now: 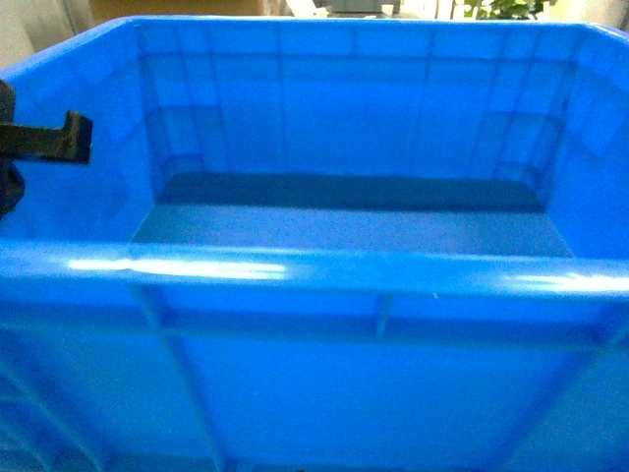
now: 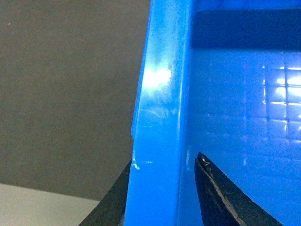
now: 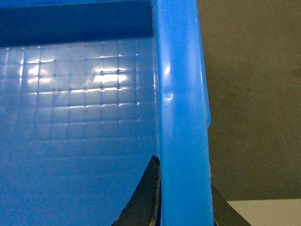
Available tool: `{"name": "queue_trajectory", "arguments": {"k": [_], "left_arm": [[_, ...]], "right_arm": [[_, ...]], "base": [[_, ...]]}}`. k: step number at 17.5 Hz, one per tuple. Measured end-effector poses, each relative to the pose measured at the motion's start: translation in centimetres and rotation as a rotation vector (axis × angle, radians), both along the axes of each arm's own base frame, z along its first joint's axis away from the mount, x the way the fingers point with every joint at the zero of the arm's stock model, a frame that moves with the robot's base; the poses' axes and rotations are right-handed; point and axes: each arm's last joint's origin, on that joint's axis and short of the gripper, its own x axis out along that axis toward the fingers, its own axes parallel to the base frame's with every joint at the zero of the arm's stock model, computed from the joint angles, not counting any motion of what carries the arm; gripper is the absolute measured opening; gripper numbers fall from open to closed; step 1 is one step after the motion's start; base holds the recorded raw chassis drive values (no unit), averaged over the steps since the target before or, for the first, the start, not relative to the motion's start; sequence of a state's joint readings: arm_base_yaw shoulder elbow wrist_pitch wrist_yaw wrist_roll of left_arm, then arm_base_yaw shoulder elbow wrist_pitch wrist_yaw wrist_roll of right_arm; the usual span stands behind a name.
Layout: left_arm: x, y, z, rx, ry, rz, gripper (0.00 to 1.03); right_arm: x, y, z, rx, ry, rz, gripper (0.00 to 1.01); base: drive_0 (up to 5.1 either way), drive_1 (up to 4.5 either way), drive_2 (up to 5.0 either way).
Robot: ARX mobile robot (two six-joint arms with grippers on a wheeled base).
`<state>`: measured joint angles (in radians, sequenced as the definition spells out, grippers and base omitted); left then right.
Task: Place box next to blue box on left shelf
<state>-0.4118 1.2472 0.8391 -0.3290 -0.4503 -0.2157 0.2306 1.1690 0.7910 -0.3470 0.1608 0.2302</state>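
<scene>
The bright-blue box (image 1: 373,393) fills the head view, its near rim close to the camera and its open inside empty. My left gripper (image 2: 164,159) straddles the box's left rim (image 2: 160,117), one finger outside and one inside, shut on it. One black finger (image 1: 69,138) of it shows at the left wall in the head view. On the opposite rim (image 3: 181,117), my right gripper (image 3: 182,172) is shut with both fingers pressed against the plastic. The grid-patterned floor (image 3: 75,94) shows inside. The left shelf and the other blue box are hidden.
Dark grey floor (image 2: 66,94) lies beyond the box's left side, with a pale strip (image 2: 37,207) near the bottom. The same grey floor (image 3: 254,94) lies on the right. Green leaves (image 1: 501,8) show above the far rim.
</scene>
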Motion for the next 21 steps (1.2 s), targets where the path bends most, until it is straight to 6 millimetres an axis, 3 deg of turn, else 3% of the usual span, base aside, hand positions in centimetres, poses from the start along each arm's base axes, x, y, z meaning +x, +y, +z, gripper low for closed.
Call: {"name": "queue_trajectory", "arguments": {"k": [3,6,10,21], "left_arm": [[-3.7,-0.1,-1.1,0.023,0.012,0.021,0.31],[-5.3,0.6,-1.2,0.029,-0.008,0.036,0.31],[-5.6,0.7,0.2,0.060,-0.142,0.034,0.31],[-5.7,0.7,0.1,0.075,-0.135,0.034,0.31]], "right_arm": [[-3.2,0.4,-0.4,-0.038,-0.005,0.023,0.09],[-5.2,0.9,-0.1,-0.044,-0.036,0.022,0.09],[-5.6,1.1,1.0,-0.043,-0.131,0.004,0.09],[-5.6,1.1,1.0,-0.043,-0.123,0.007,0.09]], "base": [[0.0,0.00,0.0],[0.0,0.00,0.0],[0.0,0.00,0.0],[0.0,0.00,0.0]]}}
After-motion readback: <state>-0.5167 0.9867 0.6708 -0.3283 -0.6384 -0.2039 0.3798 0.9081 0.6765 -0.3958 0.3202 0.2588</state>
